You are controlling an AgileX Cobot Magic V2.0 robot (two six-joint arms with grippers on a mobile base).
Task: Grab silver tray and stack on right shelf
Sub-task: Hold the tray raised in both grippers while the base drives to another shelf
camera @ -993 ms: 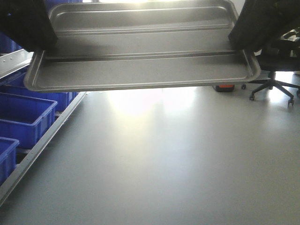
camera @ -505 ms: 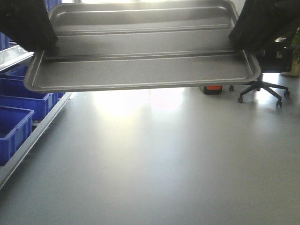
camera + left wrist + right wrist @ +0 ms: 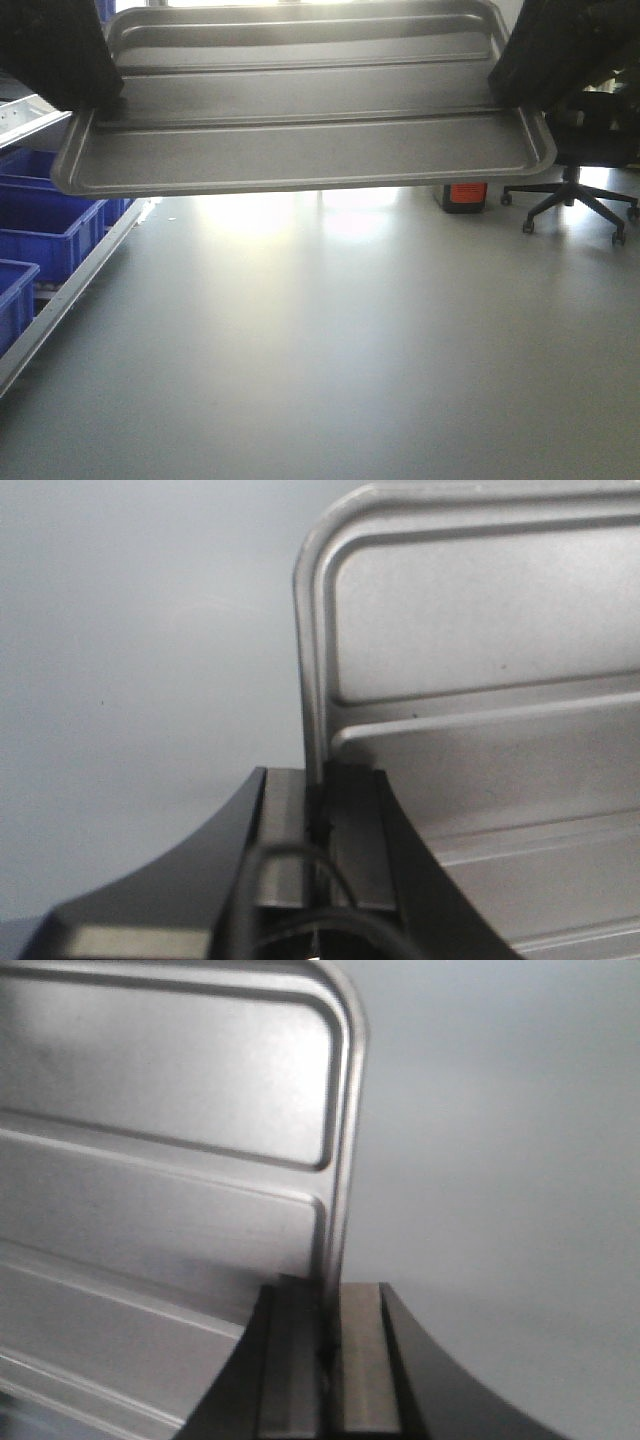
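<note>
My left end effector [image 3: 322,815] and right end effector [image 3: 330,1345] pinch the silver tray [image 3: 300,150] by its short rims, long axis crosswise between them

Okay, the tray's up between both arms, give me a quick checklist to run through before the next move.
1. Grip of the left end effector on the silver tray rim: ok, shut on it.
2. Grip of the right end effector on the opposite rim: ok, shut on it.
3. Tray roughly level in the front view: ok.
4. Nothing lying on the tray: ok.
5. Sight of the right shelf: not ok, no view shows it.
6. Open floor ahead: ok in the middle; office chair at right, blue bins at left.
</note>
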